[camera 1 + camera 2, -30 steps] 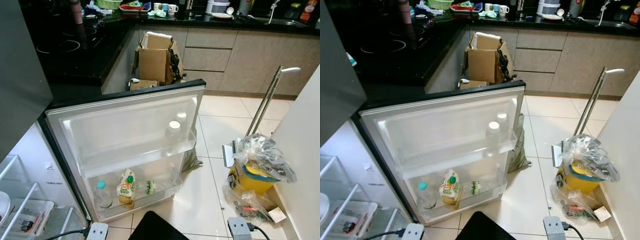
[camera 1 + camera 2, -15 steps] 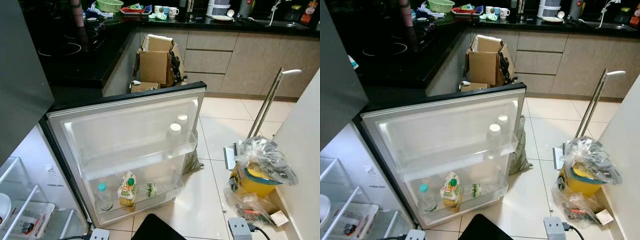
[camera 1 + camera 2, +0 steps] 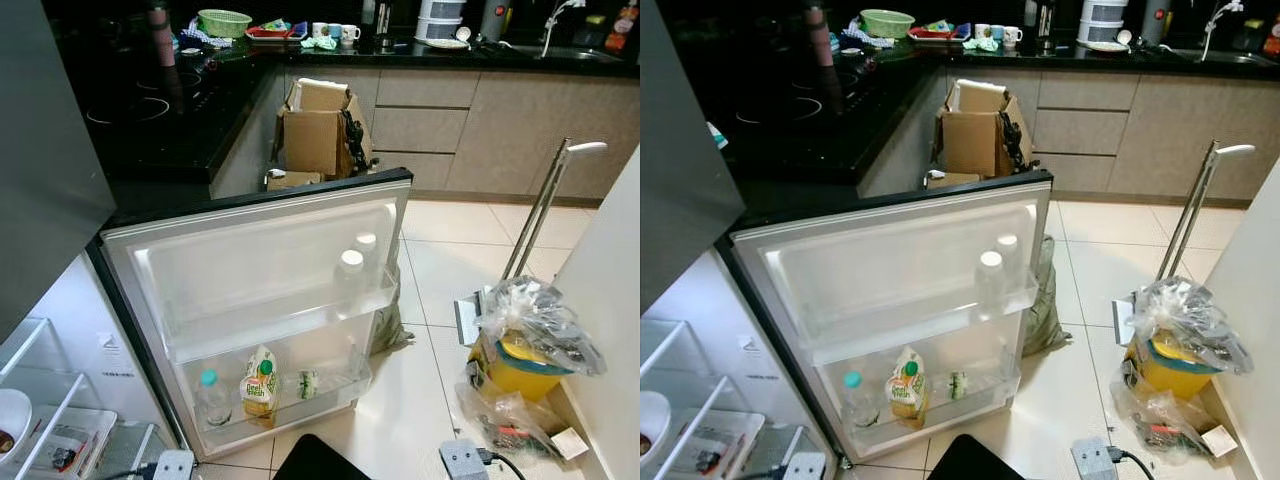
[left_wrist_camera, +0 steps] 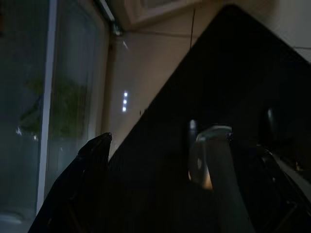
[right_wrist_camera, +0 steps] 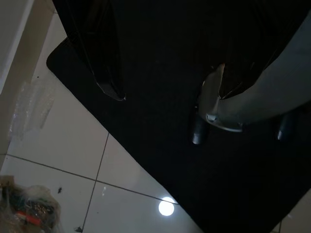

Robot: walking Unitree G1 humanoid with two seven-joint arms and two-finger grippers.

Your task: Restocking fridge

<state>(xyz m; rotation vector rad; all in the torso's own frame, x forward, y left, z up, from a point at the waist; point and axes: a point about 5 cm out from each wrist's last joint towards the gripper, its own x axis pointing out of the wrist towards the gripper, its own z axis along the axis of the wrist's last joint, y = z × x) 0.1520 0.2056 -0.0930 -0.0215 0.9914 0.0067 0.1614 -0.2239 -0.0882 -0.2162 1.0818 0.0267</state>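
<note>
Fridge door (image 3: 255,265) stands open toward the room, its inner side facing up and outward. Upper door shelf (image 3: 290,315) holds 2 white-capped bottles (image 3: 350,272) at its far end, side by side. Lower door shelf (image 3: 280,400) holds 3 items in a row: a clear bottle with a teal cap (image 3: 210,398), a yellow-and-green pouch with a green cap (image 3: 259,375) beside it, and a small green can (image 3: 307,384) next along. Fridge interior (image 3: 60,420) shows white wire shelves, a white bowl (image 3: 12,422) and a clear tray with packets (image 3: 65,448) below.

Right gripper (image 5: 167,90) hangs idle above a black mat (image 5: 160,160) on the white tiled floor (image 5: 73,145); its 2 black fingers (image 5: 109,82) are spread apart with nothing between them. Left gripper hangs idle beside the fridge; in the dark left wrist view 1 black finger (image 4: 92,155) can be made out, and I cannot tell whether the claw is spread or pressed together.

Behind the door, open cardboard boxes (image 3: 315,125) stand against the grey cabinets (image 3: 470,120). Black countertop (image 3: 170,120) carries a green basket (image 3: 224,22) and mugs (image 3: 335,32). To the right, a yellow bin (image 3: 510,365) covered by clear plastic bags sits beside a long-handled dustpan (image 3: 535,215).
</note>
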